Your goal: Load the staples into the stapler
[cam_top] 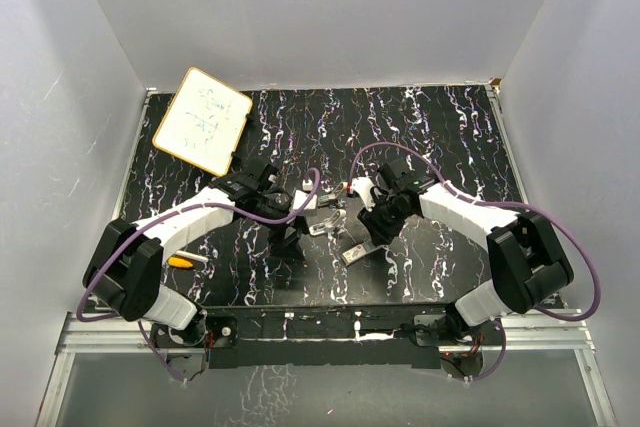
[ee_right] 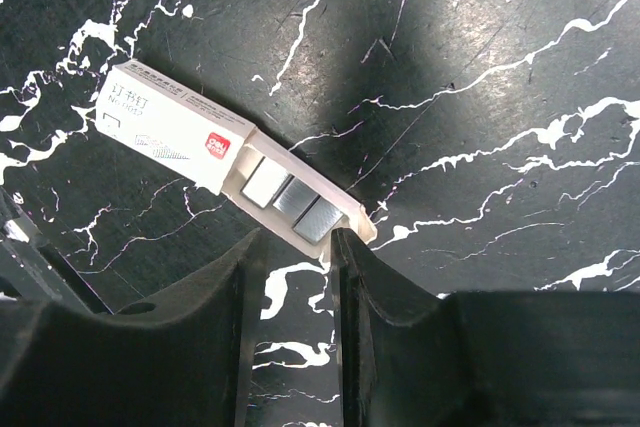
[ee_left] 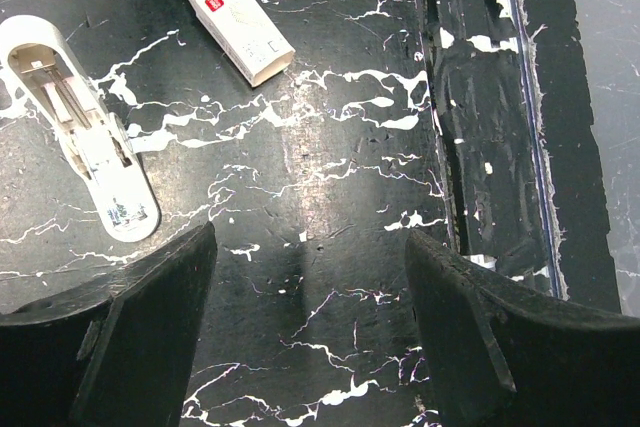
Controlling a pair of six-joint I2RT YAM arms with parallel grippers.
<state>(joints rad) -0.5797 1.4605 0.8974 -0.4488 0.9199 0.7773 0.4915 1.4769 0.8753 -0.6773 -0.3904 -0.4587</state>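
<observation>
Glossy metal staples [ee_right: 300, 209] in a matt, seemingly cardboard box [ee_right: 165, 127].

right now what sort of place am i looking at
Probably a robotics lab test cell: plain white walls box in a black marbled table, a left arm and right arm are bolted at its near edge, and a stapler and staples box lie out as props.

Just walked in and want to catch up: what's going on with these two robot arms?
The right gripper sits with fingers close together at the slid-out end of the staple box, where the staples show; whether it grips a strip is unclear. The left gripper hovers open near the stapler, which lies opened up, apart from the box.
</observation>
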